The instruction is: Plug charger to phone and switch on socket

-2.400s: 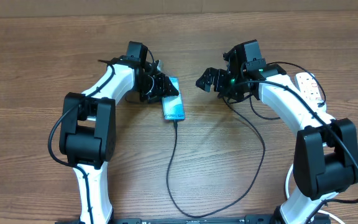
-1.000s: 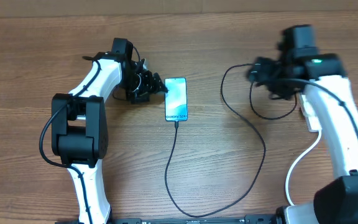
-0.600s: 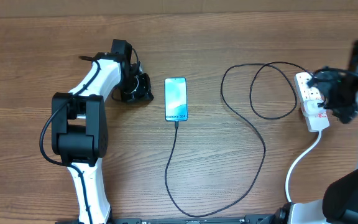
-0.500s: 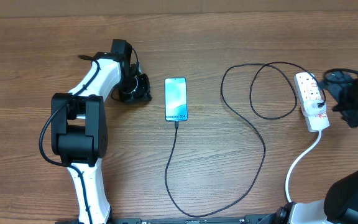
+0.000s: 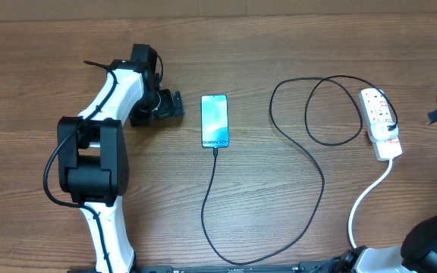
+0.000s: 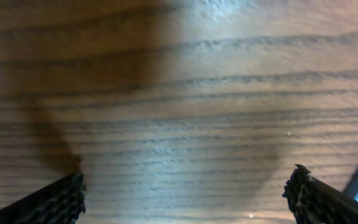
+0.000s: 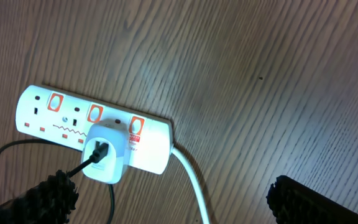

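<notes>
The left arm [image 5: 114,89] is built of smooth white shells joined by bulky black housings, with a thin black cable [image 5: 51,168] looping along its side. The left hand [image 5: 174,106] is black and boxy. Its fingers [image 6: 51,202] carry black pads with fine saw-toothed ridges, and the right hand [image 7: 173,190] has the same. Of the right arm [image 5: 431,243], a black housing and a white base show at the near right. The dark shape at the right edge is probably its wrist.

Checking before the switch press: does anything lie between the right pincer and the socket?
Nothing visible does. The right pincer is open, with only bare table between it and the socket. A white adapter sits plugged into the outlet nearest its cord.
</notes>
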You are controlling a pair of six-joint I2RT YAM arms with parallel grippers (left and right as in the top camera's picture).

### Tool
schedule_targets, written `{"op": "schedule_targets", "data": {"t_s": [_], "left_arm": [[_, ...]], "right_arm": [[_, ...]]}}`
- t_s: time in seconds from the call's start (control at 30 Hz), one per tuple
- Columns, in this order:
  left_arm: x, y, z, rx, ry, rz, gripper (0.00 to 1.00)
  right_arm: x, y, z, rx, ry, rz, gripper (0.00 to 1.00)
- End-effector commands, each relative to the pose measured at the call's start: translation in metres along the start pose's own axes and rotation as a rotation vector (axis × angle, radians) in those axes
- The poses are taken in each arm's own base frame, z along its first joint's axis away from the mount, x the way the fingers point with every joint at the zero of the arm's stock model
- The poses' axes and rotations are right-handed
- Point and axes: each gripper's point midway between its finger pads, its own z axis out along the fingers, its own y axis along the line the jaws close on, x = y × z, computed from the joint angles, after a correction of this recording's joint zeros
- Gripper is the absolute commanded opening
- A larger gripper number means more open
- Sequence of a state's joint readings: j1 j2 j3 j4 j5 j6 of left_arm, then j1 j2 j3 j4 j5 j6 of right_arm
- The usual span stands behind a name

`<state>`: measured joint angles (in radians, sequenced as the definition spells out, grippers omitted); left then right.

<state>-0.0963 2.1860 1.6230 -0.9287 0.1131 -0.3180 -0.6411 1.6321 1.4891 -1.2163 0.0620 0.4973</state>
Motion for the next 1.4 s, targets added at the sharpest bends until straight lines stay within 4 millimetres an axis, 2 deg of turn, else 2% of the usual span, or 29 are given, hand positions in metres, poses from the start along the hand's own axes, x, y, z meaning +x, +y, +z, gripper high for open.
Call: {"op": "schedule_targets", "data": {"t_s": [0.0, 0.33, 0.63, 1.2, 1.37], "left_arm": [[0.014, 0.027, 0.039, -0.083, 0.068, -0.021, 1.00], [-0.002, 0.022, 0.040, -0.063, 0.003, -0.016, 1.00], [-0.002, 0.022, 0.040, -0.063, 0.003, -0.016, 1.00], [-0.002, 0.022, 0.040, -0.063, 0.003, -0.016, 1.00], [-0.002, 0.022, 0.040, -0.063, 0.003, -0.016, 1.00]], "right_arm": [[0.003, -0.004, 0.014, 0.021, 0.005, 0.003, 1.00], [0.019, -0.012, 0.062, 0.025, 0.010, 0.056, 1.00], [0.028, -0.016, 0.096, 0.005, -0.020, 0.058, 1.00], [0.032, -0.017, 0.117, -0.026, -0.057, 0.080, 1.00], [0.034, -0.011, 0.119, -0.058, -0.054, 0.022, 1.00]]}}
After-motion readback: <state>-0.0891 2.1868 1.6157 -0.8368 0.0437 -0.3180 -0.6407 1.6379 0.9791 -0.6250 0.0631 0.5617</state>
